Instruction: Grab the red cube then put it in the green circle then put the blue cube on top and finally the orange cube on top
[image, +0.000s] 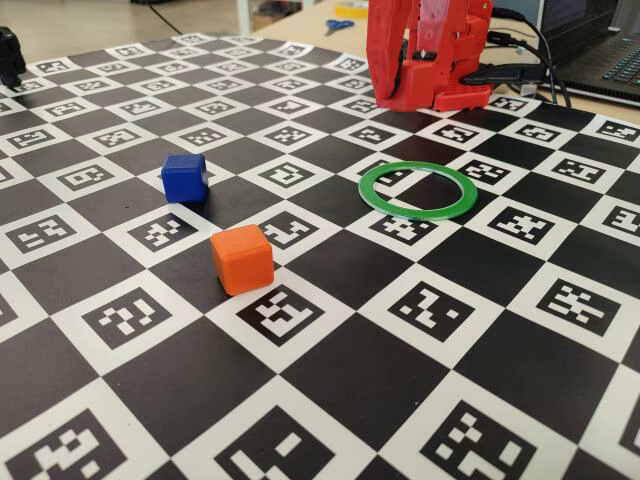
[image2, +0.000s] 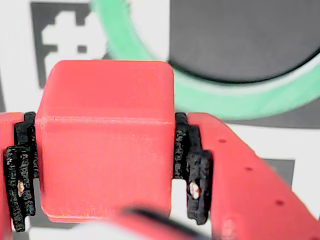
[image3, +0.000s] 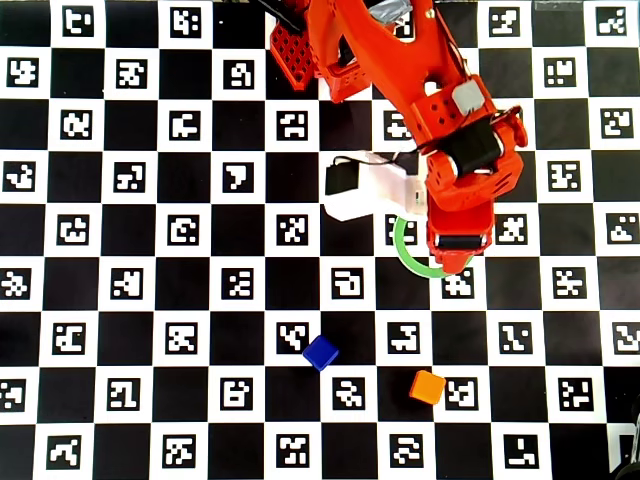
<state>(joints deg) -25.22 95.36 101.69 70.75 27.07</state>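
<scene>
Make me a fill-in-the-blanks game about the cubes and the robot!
1. The gripper is squeezing the ____ cube.
2. The ring lying on the checkered board is colored ____.
3. In the fixed view, the blue cube sits farther away than the ____ cube.

Missing words: red, green, orange

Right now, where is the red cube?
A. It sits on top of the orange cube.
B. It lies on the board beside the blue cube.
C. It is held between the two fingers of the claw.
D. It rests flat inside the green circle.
C: in the wrist view the red cube sits clamped between the black pads of the claw, above the green circle, which lies empty in the fixed view.
</scene>
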